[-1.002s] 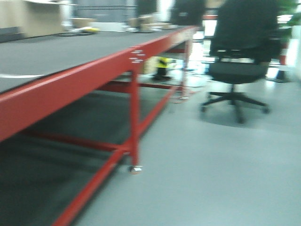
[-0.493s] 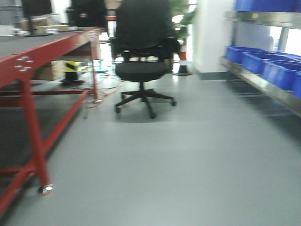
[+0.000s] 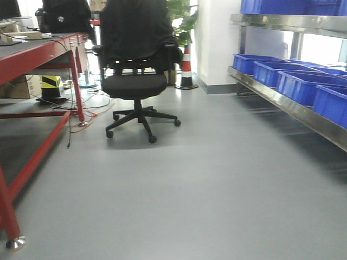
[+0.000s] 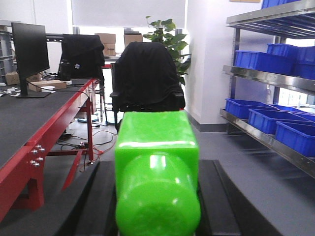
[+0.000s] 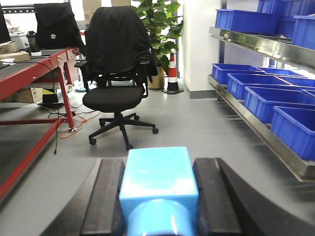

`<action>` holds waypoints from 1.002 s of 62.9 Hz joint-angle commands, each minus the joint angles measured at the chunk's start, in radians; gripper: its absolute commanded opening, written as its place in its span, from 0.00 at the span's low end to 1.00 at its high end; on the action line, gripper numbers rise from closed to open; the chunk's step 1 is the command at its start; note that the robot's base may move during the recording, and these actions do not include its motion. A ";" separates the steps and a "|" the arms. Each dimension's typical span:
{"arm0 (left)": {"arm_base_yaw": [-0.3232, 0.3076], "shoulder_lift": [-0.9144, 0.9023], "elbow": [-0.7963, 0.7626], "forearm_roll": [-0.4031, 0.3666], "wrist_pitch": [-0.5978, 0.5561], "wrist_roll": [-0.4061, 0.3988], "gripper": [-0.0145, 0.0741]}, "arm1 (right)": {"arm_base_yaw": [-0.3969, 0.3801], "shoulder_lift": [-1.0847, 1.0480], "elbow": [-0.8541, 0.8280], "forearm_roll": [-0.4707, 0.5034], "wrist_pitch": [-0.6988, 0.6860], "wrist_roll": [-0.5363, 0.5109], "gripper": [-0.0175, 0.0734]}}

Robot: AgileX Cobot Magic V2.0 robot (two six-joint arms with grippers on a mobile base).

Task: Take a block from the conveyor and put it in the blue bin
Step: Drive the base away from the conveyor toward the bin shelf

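Floor [image 3: 217,179]: grey, slightly glossy.
Conveyor [image 4: 29,113]: left side, dark belt on red frame; monitor [image 4: 29,59] stands on it.
Shelf [image 3: 287,103]: steel, right side, carries a row of blue bins [image 3: 295,84].
Chair [image 3: 135,81]: black, dark jacket over the back, between conveyor and shelf.
Plant [image 5: 157,19]: behind chair; striped cone [image 3: 187,67] beside it.
Left gripper [image 4: 157,172]: clamped on green block [image 4: 156,147], dark fingers [image 4: 219,201] on both sides; block is off the belt, right of the conveyor.
Right gripper [image 5: 158,167]: clamped on blue block [image 5: 157,179], fingers [image 5: 209,196] touching its sides; bins to its right.
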State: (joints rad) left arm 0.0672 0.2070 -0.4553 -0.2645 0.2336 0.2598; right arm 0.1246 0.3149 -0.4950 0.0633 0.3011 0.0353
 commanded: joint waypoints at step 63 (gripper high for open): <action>-0.007 -0.006 0.000 0.001 -0.014 0.000 0.04 | 0.004 -0.005 -0.008 -0.010 -0.017 -0.001 0.01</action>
State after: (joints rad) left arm 0.0672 0.2070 -0.4553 -0.2627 0.2336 0.2598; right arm 0.1246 0.3149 -0.4950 0.0633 0.3011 0.0353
